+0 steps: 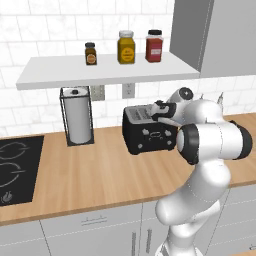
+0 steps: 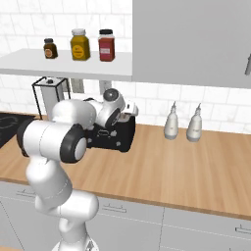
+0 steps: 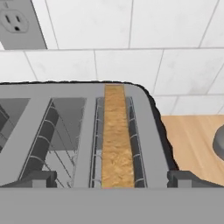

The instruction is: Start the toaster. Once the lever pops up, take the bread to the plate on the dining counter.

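The black toaster (image 1: pixel 149 131) stands on the wood counter near the tiled wall, also seen as the toaster (image 2: pixel 115 135) behind my arm. In the hand view the toaster (image 3: pixel 65 131) lies just below me, and the bread (image 3: pixel 116 140), a tan slice seen edge-on, sits down in its right slot. The left slot holds nothing. My gripper (image 3: pixel 114 179) hovers open over the toaster top, its fingertips (image 3: pixel 43 178) standing either side of the bread slot without touching the slice. From the left base view the gripper (image 1: pixel 161 112) is above the toaster's right end. The plate and the dining counter are out of view.
A paper towel holder (image 1: pixel 78 117) stands left of the toaster and a black hob (image 1: pixel 15 167) lies further left. Three jars (image 1: pixel 126 47) sit on the shelf above. Two white bottles (image 2: pixel 182 125) stand to the right by the wall. A wall outlet (image 3: pixel 19 22) is behind the toaster.
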You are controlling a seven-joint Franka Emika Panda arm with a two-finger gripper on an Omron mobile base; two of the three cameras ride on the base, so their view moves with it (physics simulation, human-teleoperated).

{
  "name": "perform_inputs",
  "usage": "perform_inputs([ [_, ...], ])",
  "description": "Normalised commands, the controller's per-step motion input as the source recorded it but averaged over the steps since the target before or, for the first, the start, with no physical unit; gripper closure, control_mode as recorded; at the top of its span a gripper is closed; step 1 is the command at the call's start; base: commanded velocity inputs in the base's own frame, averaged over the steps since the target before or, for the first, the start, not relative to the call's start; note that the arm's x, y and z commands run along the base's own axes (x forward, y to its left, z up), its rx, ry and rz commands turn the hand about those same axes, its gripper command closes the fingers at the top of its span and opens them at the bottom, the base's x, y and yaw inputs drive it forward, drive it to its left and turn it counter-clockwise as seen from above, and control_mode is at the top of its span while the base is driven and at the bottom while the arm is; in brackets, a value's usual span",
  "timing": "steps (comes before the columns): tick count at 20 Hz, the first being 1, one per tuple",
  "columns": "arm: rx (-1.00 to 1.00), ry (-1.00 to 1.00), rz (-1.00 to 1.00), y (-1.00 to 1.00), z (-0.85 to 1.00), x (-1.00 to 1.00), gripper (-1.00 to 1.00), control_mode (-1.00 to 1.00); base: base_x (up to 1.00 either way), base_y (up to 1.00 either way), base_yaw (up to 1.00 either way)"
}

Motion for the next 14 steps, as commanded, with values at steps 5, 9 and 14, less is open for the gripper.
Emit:
perform_inputs([
  [5,-0.01,0.0,0.0,0.0,-0.07,0.19,-1.0,-1.0,0.0,0.0,0.0],
  [9,0.0,0.0,0.0,0.0,-0.05,0.13,-1.0,-1.0,0.0,0.0,0.0],
  [14,0.0,0.0,0.0,0.0,-0.05,0.02,1.0,-1.0,0.0,0.0,0.0],
])
